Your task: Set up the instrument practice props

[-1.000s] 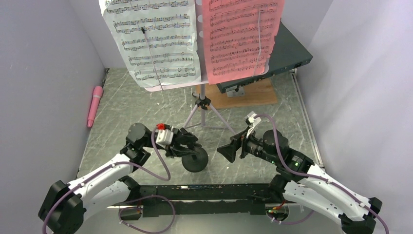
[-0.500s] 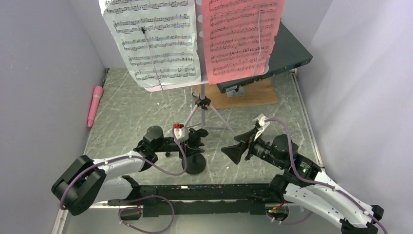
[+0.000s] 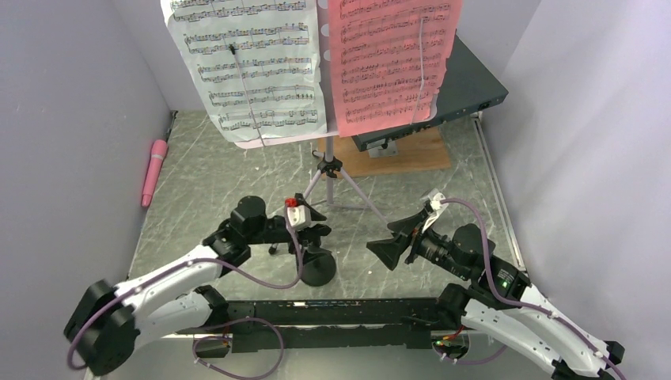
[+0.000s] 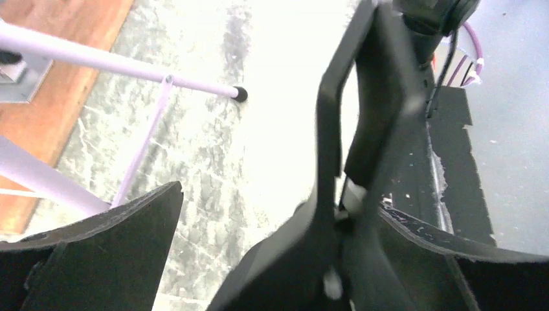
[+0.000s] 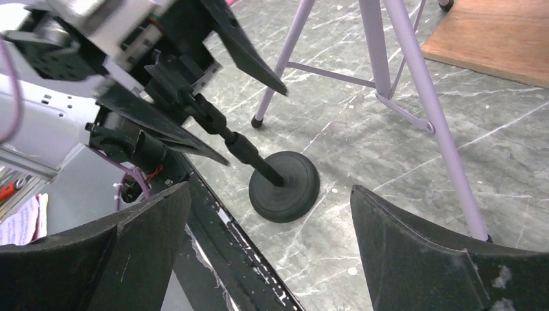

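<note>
The black mic stand [image 3: 319,267] rests on its round base [image 5: 285,186] near the table's front edge. Its stem and clip [image 4: 353,123] rise between the spread fingers of my left gripper [image 3: 313,222] [image 4: 285,201], which is open and close beside the clip. To the right, my right gripper [image 3: 398,241] [image 5: 272,259] is open and empty, facing the base. The pink microphone [image 3: 153,172] lies by the left wall. The white sheet [image 3: 249,67] and pink sheet [image 3: 388,59] rest on the lavender desk [image 3: 323,67], above the tripod [image 3: 328,170] [image 5: 401,71].
A dark flat box [image 3: 471,87] sits on a wooden board [image 3: 403,154] at the back right, behind the tripod. The tripod's legs [image 4: 129,65] spread just beyond both grippers. Grey walls close in on the left and right, and a black base rail [image 3: 340,313] runs along the front.
My left gripper has opened and let go of the mic stand, which stays on its base. The right gripper has drifted a little to the right, still open.
</note>
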`<state>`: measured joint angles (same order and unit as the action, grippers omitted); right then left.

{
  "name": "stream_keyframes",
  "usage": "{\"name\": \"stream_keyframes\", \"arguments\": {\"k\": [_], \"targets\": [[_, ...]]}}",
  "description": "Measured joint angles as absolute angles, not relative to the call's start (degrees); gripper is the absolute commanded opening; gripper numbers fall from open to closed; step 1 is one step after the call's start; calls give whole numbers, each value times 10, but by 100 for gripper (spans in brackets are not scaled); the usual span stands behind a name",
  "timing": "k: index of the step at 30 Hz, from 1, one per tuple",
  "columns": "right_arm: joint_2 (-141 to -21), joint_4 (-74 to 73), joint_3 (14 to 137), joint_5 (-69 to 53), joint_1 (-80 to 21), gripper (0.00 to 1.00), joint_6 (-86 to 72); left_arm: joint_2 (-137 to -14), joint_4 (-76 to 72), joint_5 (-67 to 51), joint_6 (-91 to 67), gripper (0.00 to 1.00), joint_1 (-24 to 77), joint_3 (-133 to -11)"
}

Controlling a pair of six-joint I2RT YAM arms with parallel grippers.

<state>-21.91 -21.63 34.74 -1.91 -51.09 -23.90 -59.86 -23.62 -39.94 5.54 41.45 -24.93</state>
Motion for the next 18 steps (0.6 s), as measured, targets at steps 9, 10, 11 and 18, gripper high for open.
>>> {"name": "stream_keyframes", "arguments": {"k": [9,10,11,18], "targets": [[-215,-230,347,-15,-511,97,-231,-385,184,-433,190,100,415,-390],[-218,-230,348,-15,-511,97,-230,-376,235,-434,206,100,415,-413],[-222,-230,348,-15,-511,97,-229,-372,270,-434,218,100,415,-429],[-248,-230,348,-15,-511,98,-223,-303,394,-357,219,99,415,-463]]}}
